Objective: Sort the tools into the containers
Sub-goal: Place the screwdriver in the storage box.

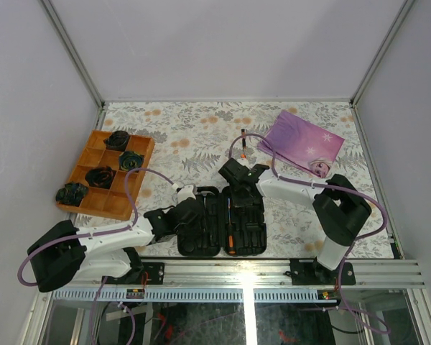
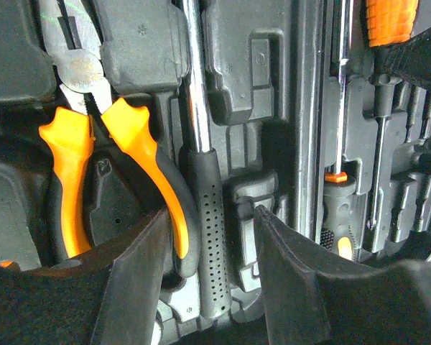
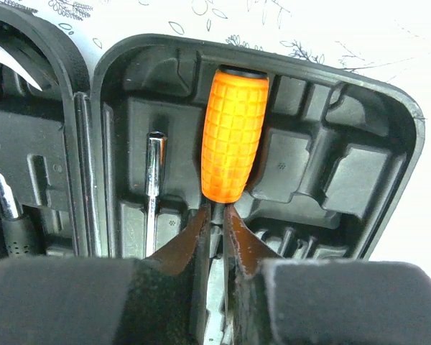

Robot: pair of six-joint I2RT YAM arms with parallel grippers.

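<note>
2 risks. Right gripper (image 3: 217,210) pinches the screwdriver (image 3: 233,133) by the thin shaft under its handle, over the right half of the case (image 3: 388,122): it could pivot and seat crooked. Left gripper (image 2: 212,212) hangs released astride the slotted hammer (image 2: 205,180); a nudge could pop it out.

Pliers (image 2: 147,169) beside hammer (image 2: 207,215), inside case (image 2: 251,72)
</note>
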